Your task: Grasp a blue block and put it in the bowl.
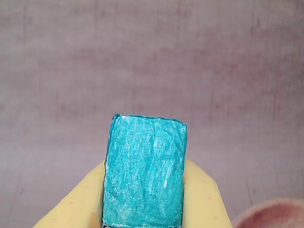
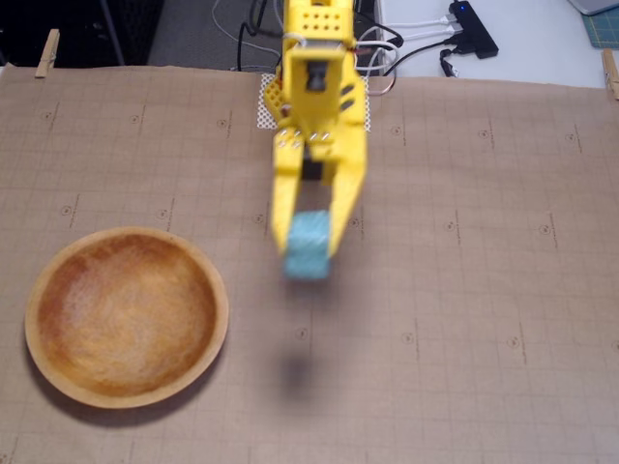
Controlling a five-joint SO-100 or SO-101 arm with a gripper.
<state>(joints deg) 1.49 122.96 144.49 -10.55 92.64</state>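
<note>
So the yellow arm (image 2: 317,87) has the blue block (image 2: 308,246) pinched between its jaws, clamped tight from both sides. In the fixed view the block sits right at the tips of the two yellow fingers (image 2: 282,208) and hangs up in the air, clear of the counter (image 2: 484,290). You can see its blurry dark shadow (image 2: 295,372) on the brown gridded paper a bit below it in the picture, so it's definitely lifted.

The wrist view is basically all block: the block (image 1: 145,173) fills the lower middle, with a rough, foamy teal face and whitish scuffs. The yellow fingers (image 1: 76,202) hug it left and right, touching both side faces. Behind it is just blurry, out-of-focus counter.

The bowl (image 2: 127,316) is over at the lower left of the fixed view, flat on the counter, orange-brown with a paler worn middle. Nothing is in it. The block is to the right of the bowl in that view, near it but not over it, with a gap between the bowl's right rim and the block. A pinkish curved edge peeks into the bottom right corner of the wrist view, possibly the bowl's rim, but it's too blurry to say.

Up top in the fixed view there are some cables (image 2: 406,43) behind the arm, plus a wooden clothespin (image 2: 45,52) clipped at the paper's upper left edge.
</note>
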